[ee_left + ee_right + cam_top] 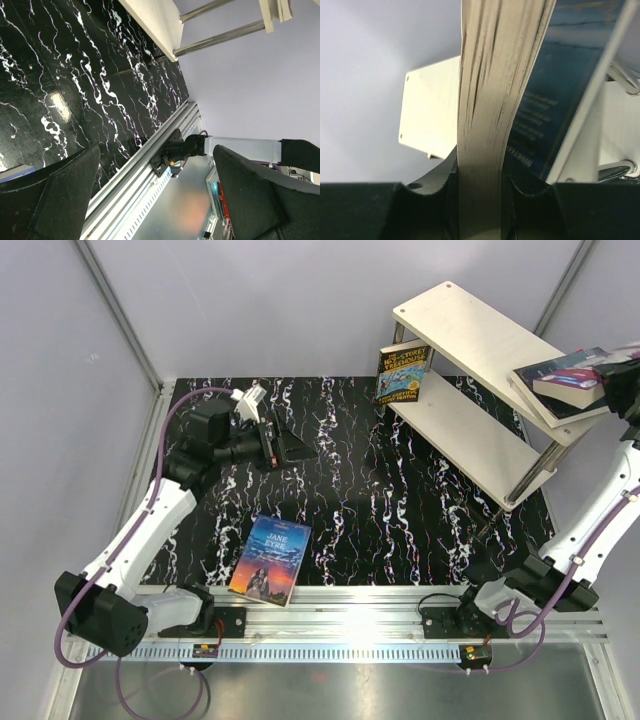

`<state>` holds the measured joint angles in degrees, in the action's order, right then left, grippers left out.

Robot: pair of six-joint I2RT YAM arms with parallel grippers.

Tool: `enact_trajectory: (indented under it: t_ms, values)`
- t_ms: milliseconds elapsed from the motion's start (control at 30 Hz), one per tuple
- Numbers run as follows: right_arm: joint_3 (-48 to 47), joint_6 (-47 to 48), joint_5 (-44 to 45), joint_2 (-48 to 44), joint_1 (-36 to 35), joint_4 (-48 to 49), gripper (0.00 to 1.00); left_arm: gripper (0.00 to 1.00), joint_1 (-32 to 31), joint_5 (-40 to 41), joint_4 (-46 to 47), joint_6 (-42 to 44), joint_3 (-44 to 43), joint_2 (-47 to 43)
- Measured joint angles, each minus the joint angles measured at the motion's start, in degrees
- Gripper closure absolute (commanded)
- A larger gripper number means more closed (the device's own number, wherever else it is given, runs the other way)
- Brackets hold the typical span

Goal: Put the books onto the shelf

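Right gripper (480,175) clamped on a book (495,70), page edges facing camera and slightly bowed. Dark blue cover on the right, probably back-cover print, too blurred to read. Cream shelf board (432,107) behind, left.

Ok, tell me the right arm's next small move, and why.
Probably lower the book flat onto the dark blue book on the shelf's top board before letting go. The right gripper is clamped on its page edge, and the book is still tilted over the other one, which lies at the board's near end.
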<state>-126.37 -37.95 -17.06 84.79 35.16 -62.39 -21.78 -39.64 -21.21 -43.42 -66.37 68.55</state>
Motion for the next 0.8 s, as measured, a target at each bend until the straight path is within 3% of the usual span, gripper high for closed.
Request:
enact_trajectory:
  t_ms: [133, 533, 567, 633, 733, 800]
  values:
    - [3.0, -3.6, -2.3, 0.2, 4.7, 1.3, 1.00, 0.01, 0.1, 0.0, 0.2, 0.1, 1.9, -0.1]
    - [11.3, -8.7, -9.5, -0.6, 5.0, 7.1, 1.00, 0.01, 0.9, -0.2, 1.4, 0.1, 3.2, -0.2]
    - [11.2, -8.6, -9.4, -0.6, 5.0, 7.0, 0.96, 0.01, 0.9, -0.2, 1.5, 0.1, 3.2, -0.2]
    - [10.9, -8.3, -9.3, -0.6, 5.0, 6.6, 0.67, 0.01, 0.9, -0.3, 1.6, 0.0, 3.3, -0.2]
    - [10.1, -7.6, -8.2, -0.6, 5.0, 5.1, 0.02, 0.01, 1.0, -0.5, 2.0, 0.0, 4.1, -0.2]
    - [9.2, -6.3, -6.2, -0.6, 5.0, 2.6, 0.00, 0.01, 1.2, -0.5, 1.9, 0.0, 4.5, -0.2]
